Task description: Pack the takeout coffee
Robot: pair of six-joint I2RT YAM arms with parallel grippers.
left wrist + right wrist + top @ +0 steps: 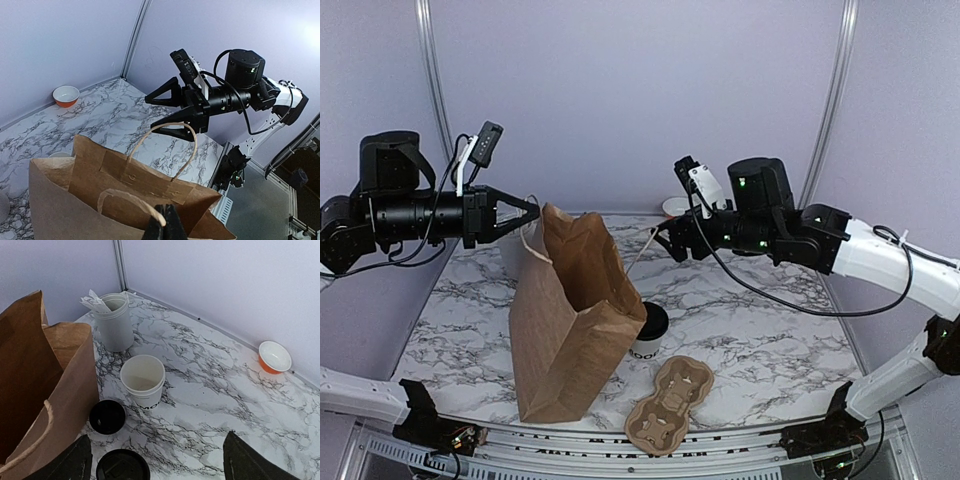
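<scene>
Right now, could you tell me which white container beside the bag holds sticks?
The taller plain canister near the corner; the shorter paper cup beside it is lettered and holds none.

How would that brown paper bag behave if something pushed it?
The brown paper bag is probably light and floppy: its walls are creased and the mouth gapes unevenly. Tall on a narrow base, it may tip if pushed. The marble table looks smooth, so it could also slide.
</scene>
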